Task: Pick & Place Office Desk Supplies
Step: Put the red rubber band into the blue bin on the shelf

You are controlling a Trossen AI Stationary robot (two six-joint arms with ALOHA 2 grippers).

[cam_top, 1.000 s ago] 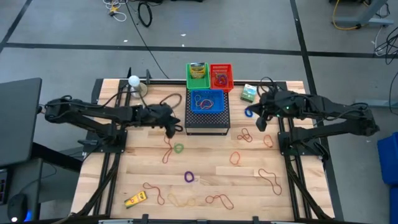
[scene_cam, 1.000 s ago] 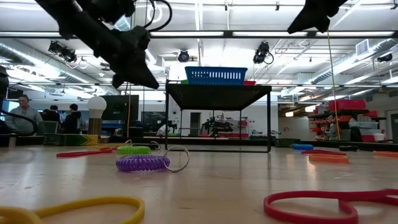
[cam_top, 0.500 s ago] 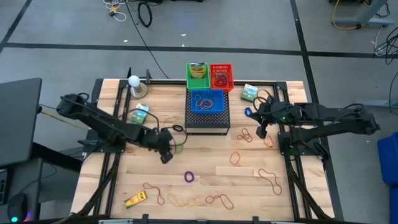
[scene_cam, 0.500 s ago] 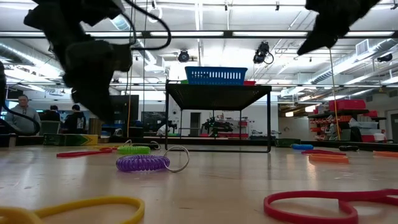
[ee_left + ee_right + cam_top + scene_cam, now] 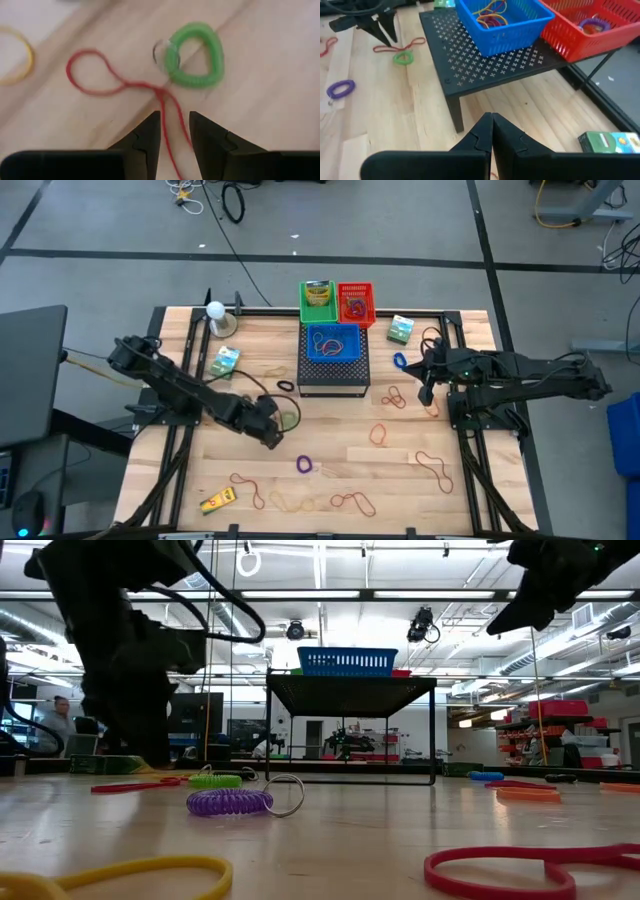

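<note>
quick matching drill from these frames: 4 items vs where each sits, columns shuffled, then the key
Items
1. green coil ring
2. purple coil ring
3. yellow item
4. blue basket

Places
A. on top of the black mesh stand
B. near the table's front edge, on the left arm's side
C. just ahead of the left gripper, whose fingers straddle a red rubber band
D. alone on bare wood, mid-table, in front of the stand

Pairs: 1-C, 2-D, 3-B, 4-A
</note>
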